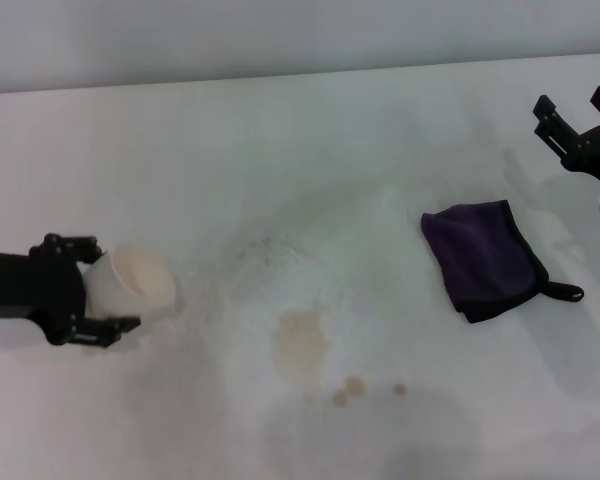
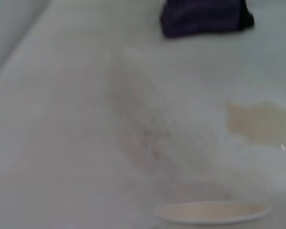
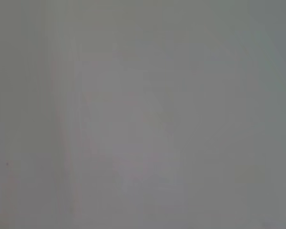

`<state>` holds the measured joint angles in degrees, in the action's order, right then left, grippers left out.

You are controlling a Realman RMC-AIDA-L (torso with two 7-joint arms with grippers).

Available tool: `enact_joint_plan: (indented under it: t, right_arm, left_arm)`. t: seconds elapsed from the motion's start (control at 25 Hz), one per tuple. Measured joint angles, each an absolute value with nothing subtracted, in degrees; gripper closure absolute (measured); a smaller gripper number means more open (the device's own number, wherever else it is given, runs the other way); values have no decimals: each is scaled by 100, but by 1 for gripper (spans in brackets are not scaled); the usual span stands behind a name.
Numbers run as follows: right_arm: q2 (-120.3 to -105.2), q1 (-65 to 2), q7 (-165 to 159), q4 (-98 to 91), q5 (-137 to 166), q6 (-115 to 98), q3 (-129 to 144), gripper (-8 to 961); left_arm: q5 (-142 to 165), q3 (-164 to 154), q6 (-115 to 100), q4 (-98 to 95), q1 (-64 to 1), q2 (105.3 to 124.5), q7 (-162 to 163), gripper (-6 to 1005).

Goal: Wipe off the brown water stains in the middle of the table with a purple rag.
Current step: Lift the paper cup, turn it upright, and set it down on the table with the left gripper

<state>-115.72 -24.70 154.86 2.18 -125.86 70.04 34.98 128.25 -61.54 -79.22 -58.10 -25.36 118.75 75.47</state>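
Left claw (image 1: 105,285) starts to close around a white paper cup (image 1: 135,282) on the worktop (image 1: 280,150). Right claw (image 1: 570,108) hovers spread beyond the purple rag (image 1: 483,258), brown water stains (image 1: 302,343) unwiped.

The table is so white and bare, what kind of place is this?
Probably a robot test lab, not a kitchen. The plain white table has a purple rag and brown water stains. The left claw is starting to close around a paper cup, and the right claw hovers beyond the rag.
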Motion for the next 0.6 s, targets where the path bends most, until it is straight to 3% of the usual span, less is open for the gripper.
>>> enact_joint_plan:
  t: [0.12, 0.6]
  right_arm:
    - [-11565, -2469, 15486, 202, -12583, 7004, 3498, 112]
    - [-11557, -2467, 15534, -11, -12528, 6976, 3556, 112]
  left_arm:
    - [12256, -5979, -7912, -5736, -2455, 11878, 7282, 222]
    - [10033, -5362, -7906, -4065, -2375, 11876, 5599, 232]
